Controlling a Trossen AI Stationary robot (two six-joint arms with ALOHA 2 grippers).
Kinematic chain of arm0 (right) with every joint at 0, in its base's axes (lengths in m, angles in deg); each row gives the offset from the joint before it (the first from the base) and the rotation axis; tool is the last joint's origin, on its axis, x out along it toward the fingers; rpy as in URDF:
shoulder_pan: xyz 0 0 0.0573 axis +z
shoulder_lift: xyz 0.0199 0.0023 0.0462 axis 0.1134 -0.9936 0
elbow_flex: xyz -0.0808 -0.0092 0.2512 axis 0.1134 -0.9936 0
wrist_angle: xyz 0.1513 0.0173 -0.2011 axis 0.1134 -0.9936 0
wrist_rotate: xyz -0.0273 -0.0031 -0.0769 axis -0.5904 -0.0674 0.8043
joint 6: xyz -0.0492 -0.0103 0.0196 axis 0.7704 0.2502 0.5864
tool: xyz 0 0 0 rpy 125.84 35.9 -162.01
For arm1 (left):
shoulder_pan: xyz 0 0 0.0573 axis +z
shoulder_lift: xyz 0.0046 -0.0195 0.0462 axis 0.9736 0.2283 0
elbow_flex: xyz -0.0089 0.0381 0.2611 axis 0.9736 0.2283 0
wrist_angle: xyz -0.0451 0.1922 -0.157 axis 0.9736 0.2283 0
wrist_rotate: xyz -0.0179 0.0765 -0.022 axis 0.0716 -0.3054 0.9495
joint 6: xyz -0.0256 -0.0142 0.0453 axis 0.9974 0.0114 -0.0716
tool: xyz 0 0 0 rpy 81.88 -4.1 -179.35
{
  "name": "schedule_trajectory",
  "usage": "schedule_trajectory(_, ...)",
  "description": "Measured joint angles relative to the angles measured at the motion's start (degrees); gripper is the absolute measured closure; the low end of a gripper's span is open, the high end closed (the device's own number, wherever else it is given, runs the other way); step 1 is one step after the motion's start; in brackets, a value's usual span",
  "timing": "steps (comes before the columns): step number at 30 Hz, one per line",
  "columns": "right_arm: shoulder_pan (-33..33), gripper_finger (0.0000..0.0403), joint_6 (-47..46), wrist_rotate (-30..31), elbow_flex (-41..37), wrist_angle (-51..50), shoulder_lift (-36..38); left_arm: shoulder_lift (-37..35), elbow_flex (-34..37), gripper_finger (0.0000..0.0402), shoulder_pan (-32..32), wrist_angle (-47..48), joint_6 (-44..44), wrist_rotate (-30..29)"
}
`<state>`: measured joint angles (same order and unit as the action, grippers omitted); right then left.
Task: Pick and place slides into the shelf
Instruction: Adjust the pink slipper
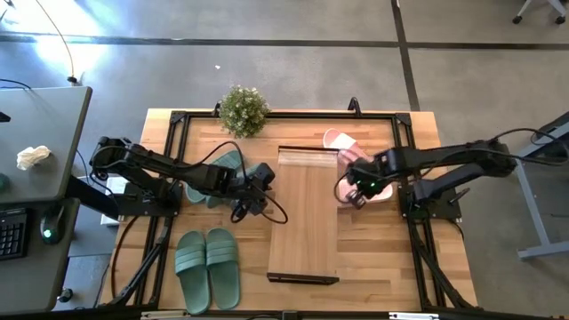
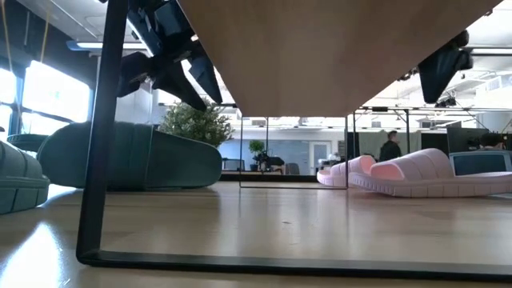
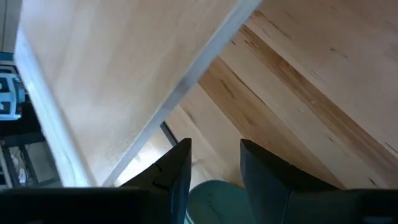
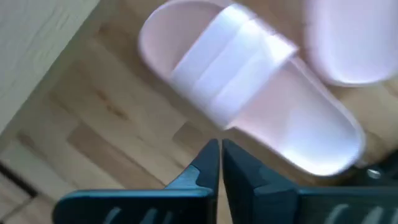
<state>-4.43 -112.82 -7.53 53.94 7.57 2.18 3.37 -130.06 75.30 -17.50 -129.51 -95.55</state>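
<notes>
- At the table's (image 1: 373,267) near-left corner, we are seeing a green pair (image 1: 207,267) lying side by side, straps up, well apart from both grippers.
- The shelf (image 1: 304,213) is standing in the middle of the table, its long plank running from near the near edge toward the far edge. No slides are showing on its top.
- The left gripper (image 1: 255,190) is hanging just beside the shelf's left edge, about midway along the table. Its fingers (image 3: 174,180) are standing parted, with the wood showing through the gap. A bit of green is showing low between them, and they are not touching it.
- A second green pair (image 1: 228,165) is lying under the left arm, just left of the shelf. In the low view the gripper is hovering above it, apart from it.
- The right gripper (image 4: 220,146) is hanging just beside the shelf's right edge, with its fingers pressed together and holding nothing. It is pointing down at a pink slide (image 4: 249,99) lying on the table just below it.
- The other pink slide (image 1: 340,140) is lying a little farther on, near the shelf's far-right corner.
- A plant (image 1: 242,108) is standing at the table's far edge, toward the left.
- Beyond the table, we are seeing a person (image 2: 390,146) far off in the room.
</notes>
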Motion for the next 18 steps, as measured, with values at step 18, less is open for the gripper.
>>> schedule_trajectory(18, -13.02, 0.0278, -6.68, -11.45, -24.64, 24.50, 9.62, -6.91, -0.02, 0.0280, -0.01, 3.29, 5.11, 0.12)
